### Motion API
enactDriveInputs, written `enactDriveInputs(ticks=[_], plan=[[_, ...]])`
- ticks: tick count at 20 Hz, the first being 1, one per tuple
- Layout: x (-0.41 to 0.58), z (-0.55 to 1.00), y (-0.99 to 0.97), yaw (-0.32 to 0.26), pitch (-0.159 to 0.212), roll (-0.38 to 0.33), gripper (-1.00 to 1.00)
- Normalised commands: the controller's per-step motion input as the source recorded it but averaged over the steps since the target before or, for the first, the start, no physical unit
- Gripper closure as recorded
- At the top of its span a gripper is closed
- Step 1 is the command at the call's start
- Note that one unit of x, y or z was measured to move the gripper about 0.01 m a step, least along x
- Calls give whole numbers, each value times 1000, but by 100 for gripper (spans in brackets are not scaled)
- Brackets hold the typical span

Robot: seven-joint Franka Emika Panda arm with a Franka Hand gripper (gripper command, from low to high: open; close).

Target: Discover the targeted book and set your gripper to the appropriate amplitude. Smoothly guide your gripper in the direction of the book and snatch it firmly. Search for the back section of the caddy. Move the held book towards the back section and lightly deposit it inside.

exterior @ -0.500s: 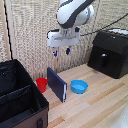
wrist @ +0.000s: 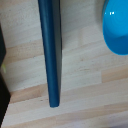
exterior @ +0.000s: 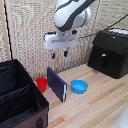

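Exterior view shows the gripper (exterior: 58, 54) hanging above the wooden table (exterior: 95, 107), its two blue-tipped fingers (exterior: 65, 52) pointing down and spread apart, released, with nothing between them. It sits on a bulky white arm (exterior: 71, 15) that enters from the top of the picture.

Directly below the gripper, clear of the fingers, the book (exterior: 57, 84) stands upright on the table, dark navy with a pale page edge, angled so its cover faces the exterior view's left. A red cup (exterior: 42, 84) stands just beside it on that side, shorter than the book. A blue bowl (exterior: 79, 86) rests near the book on the exterior view's right.

The caddy (exterior: 17, 100), black and soft-sided, occupies the lower left of the exterior view, well apart from the gripper; an inner divider crosses it, and the back section (exterior: 11, 75) lies beyond that divider. A glossy black appliance box (exterior: 110, 53) stands at the right, against the wall.

Wrist view looks straight down on the book's top edge (wrist: 50, 50), a narrow dark blue strip across the pale wood, with the bowl's rim (wrist: 116, 27) near one side
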Motion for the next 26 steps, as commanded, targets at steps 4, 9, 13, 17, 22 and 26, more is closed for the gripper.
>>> enactDriveInputs(ticks=[4, 9, 13, 17, 22, 26], plan=[[0, -290, 134, 20, 8, -68, -100], [0, -358, 0, 48, 0, -49, -100], [0, -374, 0, 49, 0, -46, -100], [0, -413, 0, 42, 0, -51, -100], [-1, -341, 0, 24, 0, -57, -100], [-6, -249, 0, 18, 0, -41, 100]])
